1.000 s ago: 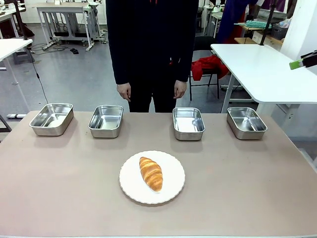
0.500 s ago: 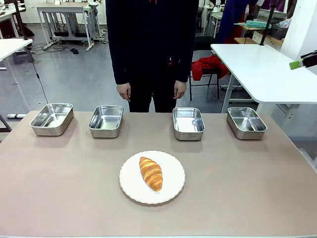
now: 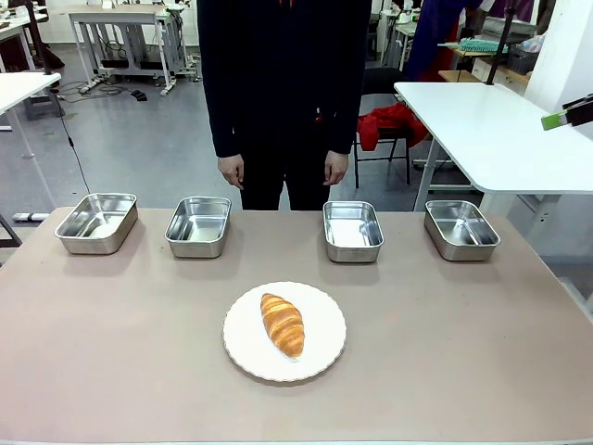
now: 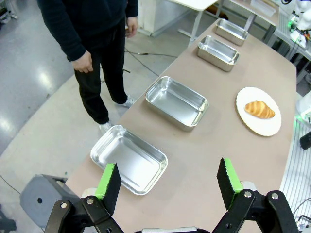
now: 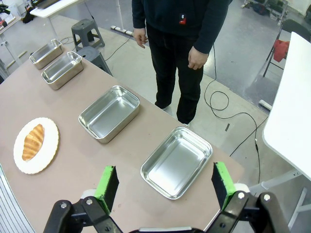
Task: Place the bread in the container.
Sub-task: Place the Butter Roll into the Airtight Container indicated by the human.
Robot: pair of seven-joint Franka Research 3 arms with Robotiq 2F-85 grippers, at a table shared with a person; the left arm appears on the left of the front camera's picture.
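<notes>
Lying on a white plate [image 3: 326, 352] at the six o'clock side of the bench [image 3: 111, 352], the bread [image 3: 283, 324] runs from eleven to five o'clock. Four steel trays [image 3: 196, 247] line the twelve o'clock edge, seemingly empty, though glare hides parts of their floors. The left end effector [image 4: 169, 167], above the nine o'clock end, and the right end effector [image 5: 164, 170], above three o'clock, both stand with jaws spread wide, holding nothing.

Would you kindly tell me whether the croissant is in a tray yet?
Not in: the croissant lies on the white plate.
</notes>
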